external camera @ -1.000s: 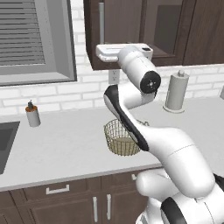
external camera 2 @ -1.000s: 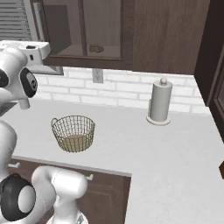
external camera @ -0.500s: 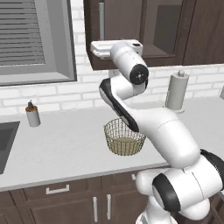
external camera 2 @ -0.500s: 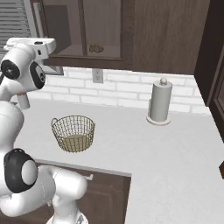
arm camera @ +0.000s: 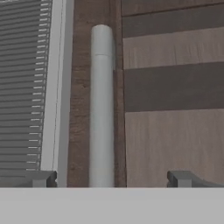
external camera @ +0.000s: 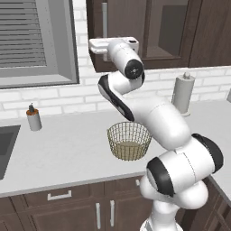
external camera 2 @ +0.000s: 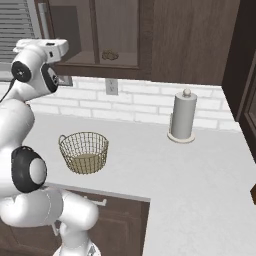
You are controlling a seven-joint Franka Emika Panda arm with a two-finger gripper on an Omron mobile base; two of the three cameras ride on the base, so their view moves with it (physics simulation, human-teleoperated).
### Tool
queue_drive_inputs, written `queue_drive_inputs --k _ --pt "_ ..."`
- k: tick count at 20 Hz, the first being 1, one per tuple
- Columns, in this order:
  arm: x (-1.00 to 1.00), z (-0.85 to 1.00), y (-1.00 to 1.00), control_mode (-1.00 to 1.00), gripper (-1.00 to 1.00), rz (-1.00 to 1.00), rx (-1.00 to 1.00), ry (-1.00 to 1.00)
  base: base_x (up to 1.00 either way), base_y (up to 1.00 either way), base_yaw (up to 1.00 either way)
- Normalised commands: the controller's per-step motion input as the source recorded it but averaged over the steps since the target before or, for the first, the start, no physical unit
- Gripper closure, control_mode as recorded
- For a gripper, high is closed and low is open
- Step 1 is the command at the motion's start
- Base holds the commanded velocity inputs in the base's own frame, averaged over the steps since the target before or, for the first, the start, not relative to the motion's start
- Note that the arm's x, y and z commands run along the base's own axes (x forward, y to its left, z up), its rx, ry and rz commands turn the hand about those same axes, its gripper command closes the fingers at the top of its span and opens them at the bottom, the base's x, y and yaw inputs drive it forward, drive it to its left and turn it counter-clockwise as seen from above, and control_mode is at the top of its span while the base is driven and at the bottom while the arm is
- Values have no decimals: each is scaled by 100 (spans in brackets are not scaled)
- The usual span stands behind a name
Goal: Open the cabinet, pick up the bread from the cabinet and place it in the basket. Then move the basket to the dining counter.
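Right now, at the bottom of the hand view, the end effector (arm camera: 109, 178) is holding its two dark fingertips (arm camera: 41, 178) spread wide, one in the lower left and one in the lower right, with nothing between them yet. Just beyond them, the slim metal handle (arm camera: 102, 109) is running up the middle of that frame, standing left of the midpoint between the tips, so the pads are not centred on it. If the fingers are closing from this offset, I judge the left pad could be striking the bar first and pushing it aside, or sliding off its round face.

Lower in the left base view, the wire basket (external camera: 129, 140) is sitting empty on the counter (external camera: 67, 149), just below the raised arm; a wide elbow swing while the door is being pulled could be knocking it. A paper towel holder (external camera 2: 183, 116) is standing toward the right of the right base view, well clear.

Farther back, the cabinet (external camera 2: 165, 35) is filling the upper part of the right base view with its doors closed, and the bread (external camera 2: 110, 54) is lying on the shelf behind the glass. Pulling along the wrong arc could be making the grip slip off the handle.
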Motion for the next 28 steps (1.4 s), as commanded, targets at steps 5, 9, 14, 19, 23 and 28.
queue_drive_inputs --k 5,9,14,19,23,28 --pt "56 0 24 -100 -100 -2 0 0 0 0 0" --pt "58 0 17 -100 -100 -1 0 0 0 0 0" --pt "56 0 17 -100 100 -2 0 2 0 0 0" --pt "-10 -8 -59 -100 100 0 8 3 0 0 0" --pt "-61 -12 -100 -100 100 2 21 0 0 0 0" --pt "-98 -1 -100 -100 100 1 22 -4 0 0 0"
